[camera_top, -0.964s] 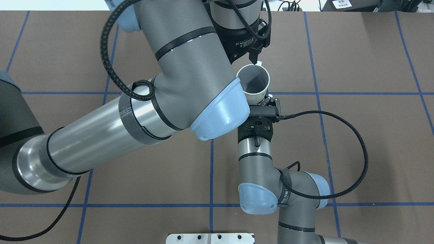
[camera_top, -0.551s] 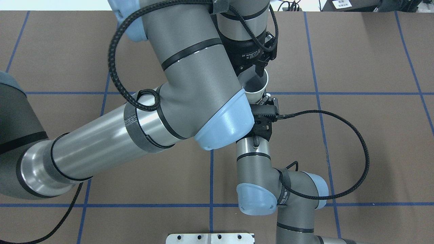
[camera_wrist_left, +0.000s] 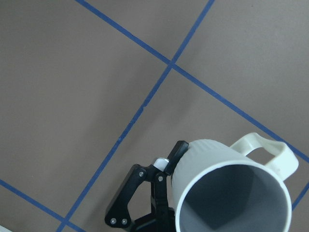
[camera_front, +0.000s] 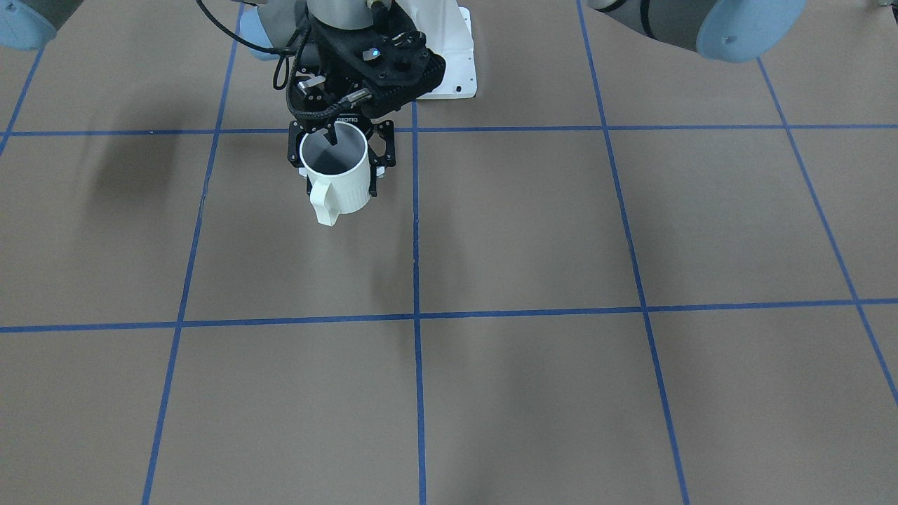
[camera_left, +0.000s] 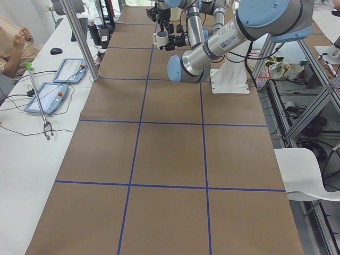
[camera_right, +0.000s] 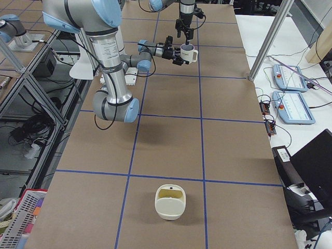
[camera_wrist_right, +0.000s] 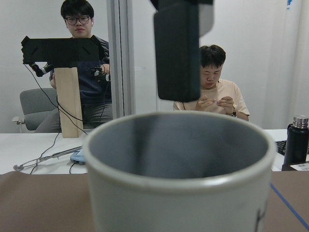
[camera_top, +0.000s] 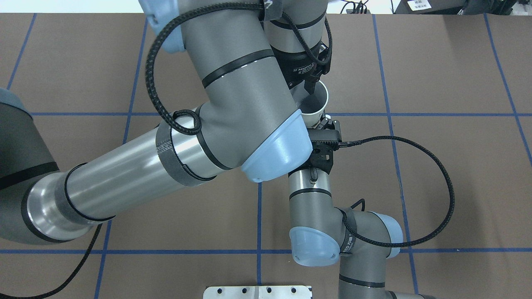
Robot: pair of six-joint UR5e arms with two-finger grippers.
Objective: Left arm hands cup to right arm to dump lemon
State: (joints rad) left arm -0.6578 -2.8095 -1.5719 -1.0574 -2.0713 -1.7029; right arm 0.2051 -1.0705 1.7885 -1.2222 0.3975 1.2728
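Note:
The white cup (camera_front: 337, 179) is held off the table, upright, handle toward the operators' side. My right gripper (camera_front: 340, 184) is shut on the cup's body from the robot's side; its linkage fingers (camera_wrist_left: 140, 193) show beside the cup (camera_wrist_left: 231, 193) in the left wrist view. My left gripper (camera_top: 312, 85) hangs from above, jaws apart. One of its fingers (camera_wrist_right: 176, 58) is over the cup's mouth (camera_wrist_right: 178, 193), not pressing on it. The cup's grey inside shows no lemon. The cup also shows in the overhead view (camera_top: 318, 104) and the right side view (camera_right: 189, 53).
A cream container (camera_right: 170, 201) with a yellowish inside stands on the table toward my right end. The white base plate (camera_front: 456, 49) is behind the cup. Operators sit at a white side table (camera_left: 32, 138) with tablets. Metal posts (camera_right: 275, 36) stand at its edge.
My left arm and gripper have shifted toward the cup and now cover more of its mouth. The right gripper has kept hold of the cup with only a slight shift.

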